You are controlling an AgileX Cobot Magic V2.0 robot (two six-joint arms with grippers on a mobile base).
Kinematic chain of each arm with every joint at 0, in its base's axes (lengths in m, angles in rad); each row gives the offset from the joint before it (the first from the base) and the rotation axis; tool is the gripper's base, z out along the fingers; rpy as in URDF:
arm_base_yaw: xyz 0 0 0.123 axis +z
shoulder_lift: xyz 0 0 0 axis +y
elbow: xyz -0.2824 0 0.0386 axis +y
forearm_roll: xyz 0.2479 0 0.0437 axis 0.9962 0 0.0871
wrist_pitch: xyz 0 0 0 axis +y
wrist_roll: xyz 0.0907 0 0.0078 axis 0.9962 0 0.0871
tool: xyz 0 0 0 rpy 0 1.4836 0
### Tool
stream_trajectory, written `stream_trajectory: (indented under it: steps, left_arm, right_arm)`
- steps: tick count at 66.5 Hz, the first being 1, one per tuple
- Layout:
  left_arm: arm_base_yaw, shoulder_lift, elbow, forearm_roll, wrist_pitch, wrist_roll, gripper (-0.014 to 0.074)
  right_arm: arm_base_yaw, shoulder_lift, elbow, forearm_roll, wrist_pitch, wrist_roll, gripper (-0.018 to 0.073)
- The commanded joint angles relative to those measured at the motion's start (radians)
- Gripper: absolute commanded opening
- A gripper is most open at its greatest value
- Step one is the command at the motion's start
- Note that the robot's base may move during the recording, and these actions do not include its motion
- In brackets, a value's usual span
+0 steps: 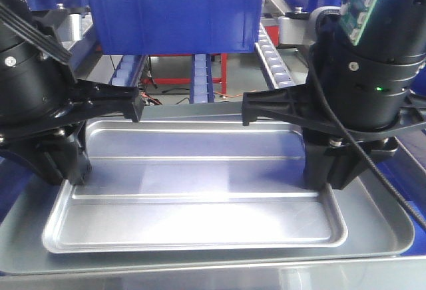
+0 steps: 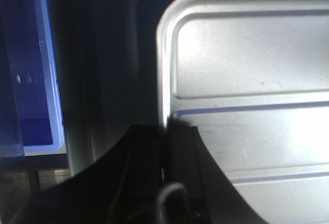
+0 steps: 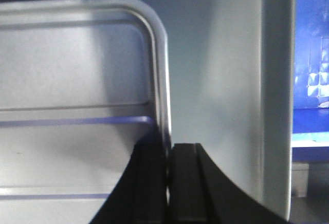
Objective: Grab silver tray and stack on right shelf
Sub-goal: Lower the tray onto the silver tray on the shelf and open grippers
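Silver tray (image 1: 200, 197) atop larger grey tray (image 1: 373, 223) | left gripper (image 2: 167, 131), right gripper (image 3: 168, 149): fingers pinching opposite rims | you lift both ends level, together.

Both arms reach down at opposite short ends of the silver tray (image 1: 200, 190). The left tool (image 2: 165, 147) is clamped on the tray's left rim, one finger inside, one outside. The right tool (image 3: 168, 162) pinches the right rim likewise.

Dull grey tray (image 1: 379, 237) carries silver tray (image 1: 193, 203).
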Motion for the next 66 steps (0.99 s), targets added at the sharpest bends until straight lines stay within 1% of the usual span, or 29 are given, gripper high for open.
stream_trajectory:
  steps: [1, 26, 36, 39, 41, 42, 43, 44, 45, 46, 50, 53, 55, 59, 60, 61, 63, 64, 66]
  left_arm:
    - [-0.009, -0.026, -0.031, 0.000, -0.040, 0.033, -0.0100]
    - [-0.009, -0.004, -0.031, 0.002, -0.016, 0.033, -0.0097]
    - [-0.009, 0.014, -0.040, -0.023, -0.021, 0.033, -0.0083]
    - [-0.009, 0.016, -0.043, -0.023, -0.020, 0.033, -0.0042]
    - [-0.009, 0.016, -0.046, -0.023, -0.020, 0.033, 0.0024]
    - [-0.009, 0.016, -0.048, -0.023, -0.020, 0.033, 0.0058]
    - [-0.009, 0.016, -0.047, -0.023, -0.020, 0.033, 0.0076]
    - [-0.009, 0.016, -0.047, -0.023, -0.022, 0.033, 0.0112]
    - [-0.009, 0.016, -0.049, -0.023, -0.028, 0.031, 0.0168]
    - [-0.009, 0.016, -0.048, -0.023, -0.030, 0.031, 0.0186]
    - [-0.009, 0.016, -0.050, -0.023, -0.038, 0.018, 0.0323]
    - [-0.009, 0.018, -0.054, -0.023, -0.035, 0.016, 0.0365]
    - [-0.009, 0.018, -0.058, -0.023, -0.030, 0.016, 0.0368]
    - [-0.007, 0.018, -0.073, -0.021, -0.025, 0.016, 0.0342]
    - [-0.004, 0.018, -0.080, -0.021, -0.019, 0.016, 0.0316]
    - [-0.002, 0.018, -0.087, -0.023, -0.013, 0.016, 0.0295]
    - [-0.003, 0.018, -0.104, -0.030, 0.007, 0.016, 0.0243]
    - [-0.003, 0.018, -0.113, -0.034, 0.014, 0.016, 0.0229]
    - [-0.003, 0.018, -0.133, -0.034, 0.051, 0.016, 0.0148]
  right_arm:
    - [-0.004, -0.034, -0.043, -0.013, -0.096, 0.004, 0.0070]
    - [-0.004, -0.034, -0.049, -0.007, -0.080, 0.004, 0.0070]
    - [-0.004, -0.034, -0.049, -0.007, -0.084, 0.004, 0.0082]
    - [-0.004, -0.034, -0.049, -0.007, -0.084, 0.004, 0.0110]
    - [-0.004, -0.034, -0.049, -0.007, -0.085, 0.004, 0.0139]
    - [-0.004, -0.034, -0.049, -0.007, -0.085, 0.004, 0.0168]
    - [-0.004, -0.034, -0.049, -0.007, -0.085, 0.004, 0.0179]
    - [-0.004, -0.034, -0.049, -0.007, -0.085, 0.004, 0.0202]
    - [-0.004, -0.034, -0.049, -0.007, -0.085, 0.004, 0.0228]
    - [-0.004, -0.034, -0.049, -0.007, -0.085, 0.004, 0.0255]
    - [-0.004, -0.034, -0.049, -0.008, -0.085, 0.004, 0.0374]
    - [-0.008, -0.033, -0.049, -0.008, -0.085, 0.004, 0.0460]
    - [-0.010, -0.033, -0.050, -0.008, -0.085, 0.004, 0.0482]
    - [-0.010, -0.033, -0.059, -0.008, -0.070, 0.001, 0.0457]
    - [-0.010, -0.034, -0.063, -0.008, -0.063, 0.001, 0.0438]
    - [-0.010, -0.035, -0.068, -0.008, -0.054, 0.001, 0.0413]
    - [-0.010, -0.040, -0.082, -0.008, -0.035, 0.001, 0.0326]
    - [-0.010, -0.041, -0.085, -0.008, -0.027, 0.001, 0.0305]
    - [-0.010, -0.045, -0.097, -0.008, -0.010, 0.001, 0.0214]
